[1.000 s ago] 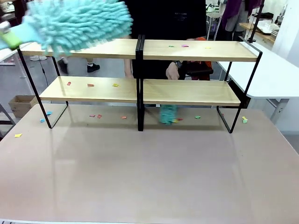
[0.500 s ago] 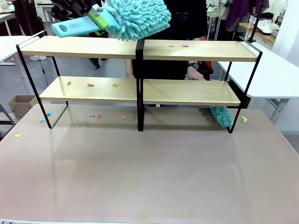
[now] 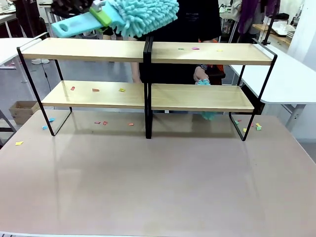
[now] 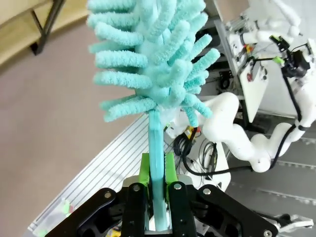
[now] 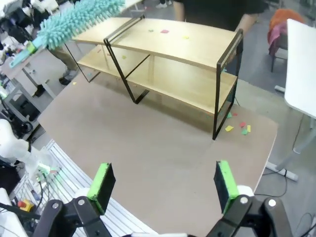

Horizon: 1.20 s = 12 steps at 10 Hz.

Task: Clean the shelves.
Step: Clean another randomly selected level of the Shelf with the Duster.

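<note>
On the desk (image 3: 148, 187), far half: the shelves (image 3: 148, 52) span most of its width, with a white table (image 3: 286, 81) beyond. Step in hand, by my reading: holding the duster clear of the shelves. My left end effector (image 4: 157, 173) is clamped on the duster (image 3: 140, 15) handle, its head up in the air in front of the shelves. The right end effector (image 5: 163, 180) gapes wide, empty, above the near desk. Next: sweep right, low enough to catch the scraps (image 3: 195, 48) on the top right board.
</note>
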Each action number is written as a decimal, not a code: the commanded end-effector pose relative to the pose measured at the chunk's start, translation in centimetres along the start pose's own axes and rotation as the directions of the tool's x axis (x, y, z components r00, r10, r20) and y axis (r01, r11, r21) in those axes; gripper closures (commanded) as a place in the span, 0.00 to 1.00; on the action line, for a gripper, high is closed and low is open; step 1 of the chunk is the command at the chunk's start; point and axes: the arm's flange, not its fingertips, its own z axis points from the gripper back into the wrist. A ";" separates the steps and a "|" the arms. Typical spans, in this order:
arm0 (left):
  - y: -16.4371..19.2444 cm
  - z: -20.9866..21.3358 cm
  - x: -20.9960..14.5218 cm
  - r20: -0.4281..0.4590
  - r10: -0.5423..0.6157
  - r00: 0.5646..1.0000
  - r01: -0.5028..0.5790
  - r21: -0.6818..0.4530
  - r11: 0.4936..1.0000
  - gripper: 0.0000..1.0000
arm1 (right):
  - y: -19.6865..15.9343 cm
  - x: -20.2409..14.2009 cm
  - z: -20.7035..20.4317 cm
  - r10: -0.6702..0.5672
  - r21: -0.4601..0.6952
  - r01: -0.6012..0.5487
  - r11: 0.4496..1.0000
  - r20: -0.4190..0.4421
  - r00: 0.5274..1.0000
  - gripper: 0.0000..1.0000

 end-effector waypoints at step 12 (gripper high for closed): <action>-2.0 -3.7 3.3 -0.028 -0.045 0.999 0.046 0.032 0.998 0.87 | -1.8 3.8 -4.2 -0.014 0.032 0.012 0.999 0.058 0.998 0.00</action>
